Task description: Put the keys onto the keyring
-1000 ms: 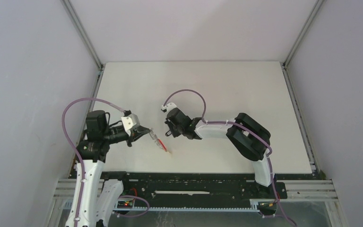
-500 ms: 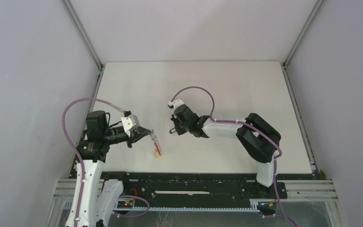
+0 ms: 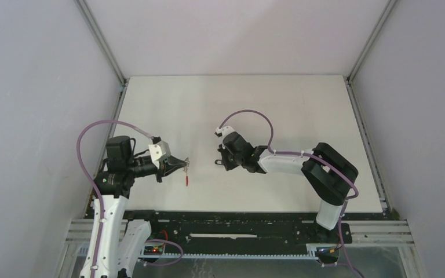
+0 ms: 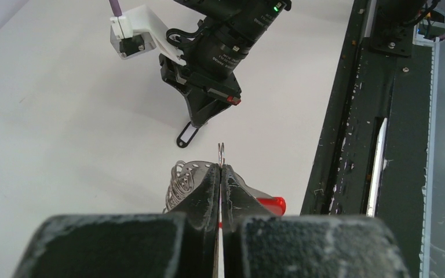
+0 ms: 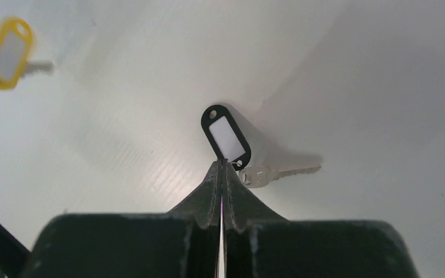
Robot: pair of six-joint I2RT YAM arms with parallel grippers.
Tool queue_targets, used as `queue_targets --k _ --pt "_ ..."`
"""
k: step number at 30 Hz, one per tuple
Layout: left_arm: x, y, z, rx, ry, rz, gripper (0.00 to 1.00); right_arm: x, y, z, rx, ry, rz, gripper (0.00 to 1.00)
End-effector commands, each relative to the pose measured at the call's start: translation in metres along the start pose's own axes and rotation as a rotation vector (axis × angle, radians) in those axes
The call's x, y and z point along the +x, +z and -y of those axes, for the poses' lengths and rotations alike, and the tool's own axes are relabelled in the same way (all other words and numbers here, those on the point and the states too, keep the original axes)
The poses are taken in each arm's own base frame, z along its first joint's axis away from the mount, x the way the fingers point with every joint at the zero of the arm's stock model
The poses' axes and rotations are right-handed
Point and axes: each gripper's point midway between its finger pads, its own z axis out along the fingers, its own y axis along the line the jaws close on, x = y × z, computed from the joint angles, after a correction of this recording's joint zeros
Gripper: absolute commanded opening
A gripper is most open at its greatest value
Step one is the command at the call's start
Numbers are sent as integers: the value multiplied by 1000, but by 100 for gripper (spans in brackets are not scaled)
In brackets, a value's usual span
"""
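Observation:
My left gripper (image 4: 221, 167) is shut on one thin wire ring (image 4: 221, 152) of the keyring. The bunch of silver rings (image 4: 179, 179) shows to the left of the jaws, and the red band's end (image 4: 271, 202) to the right. From above, the red band (image 3: 186, 179) hangs straight down under the left gripper (image 3: 183, 164). My right gripper (image 5: 221, 164) is shut on the black tag (image 5: 226, 136), and its silver key (image 5: 275, 172) sticks out to the right. The right gripper (image 3: 220, 161) hovers a short way right of the left one. A yellow-tagged key (image 5: 6, 52) shows at the far upper left.
A black slotted rail (image 3: 237, 223) runs along the near edge of the white table (image 3: 266, 104). Grey walls with aluminium posts (image 3: 101, 43) close in the left, right and back. Purple cables (image 3: 246, 116) loop above both wrists.
The right gripper has drawn back to the right, away from the left gripper. The red band has swung from slanting right to hanging straight down. The left arm has held still.

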Motion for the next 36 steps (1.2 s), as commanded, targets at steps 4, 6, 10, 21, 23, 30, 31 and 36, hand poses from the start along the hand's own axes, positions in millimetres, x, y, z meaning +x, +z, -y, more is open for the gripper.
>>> queue_targets --k 4,6,10,21,23,30,31,36 --pt "-20 -3 18 81 77 47 0 -8 -15 1 -80 57 24 0" --pt "-19 -3 20 87 80 44 0 -7 -15 3 -98 76 14 0" --pt "-19 -3 22 93 85 42 0 -5 -14 0 -150 106 -9 0" --pt "-18 -3 24 102 98 49 0 -13 -19 7 -119 129 18 32" --pt "-18 -3 25 103 97 51 0 -15 -19 11 -92 130 30 39" --pt "-17 -2 25 105 96 49 0 -15 -25 23 42 36 86 56" --pt "-17 -3 25 105 96 50 0 -12 -23 22 44 16 80 57" --pt "-16 -3 25 102 91 46 0 -4 -15 13 35 -63 70 56"
